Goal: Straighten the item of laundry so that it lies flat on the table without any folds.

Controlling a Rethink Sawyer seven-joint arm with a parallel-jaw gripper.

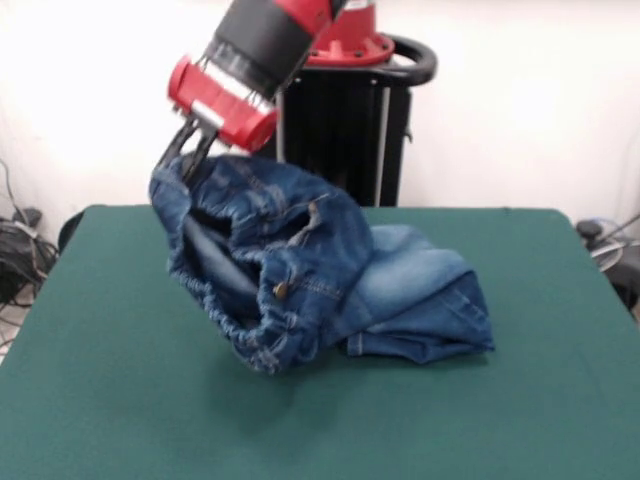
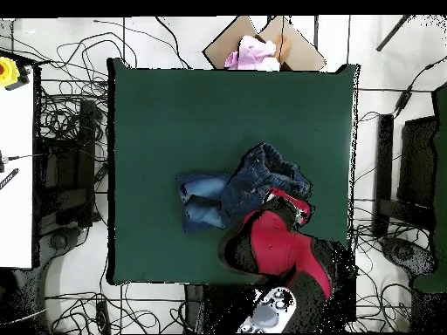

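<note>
The small blue denim jeans (image 1: pixel 300 270) are bunched up on the dark green table (image 1: pixel 120 400). My gripper (image 1: pixel 188 150) is shut on their upper left edge and holds the waistband end lifted, so the elastic waistband hangs open toward the front. The faded legs lie folded on the table to the right. In the overhead view the jeans (image 2: pixel 231 194) lie across the table's (image 2: pixel 175 105) middle, and the red arm covers the gripper there.
The robot's black pedestal (image 1: pixel 345 130) stands at the table's far edge. A cardboard box with pink cloth (image 2: pixel 255 52) sits beyond the table's top edge in the overhead view. Cables lie on the floor around the table.
</note>
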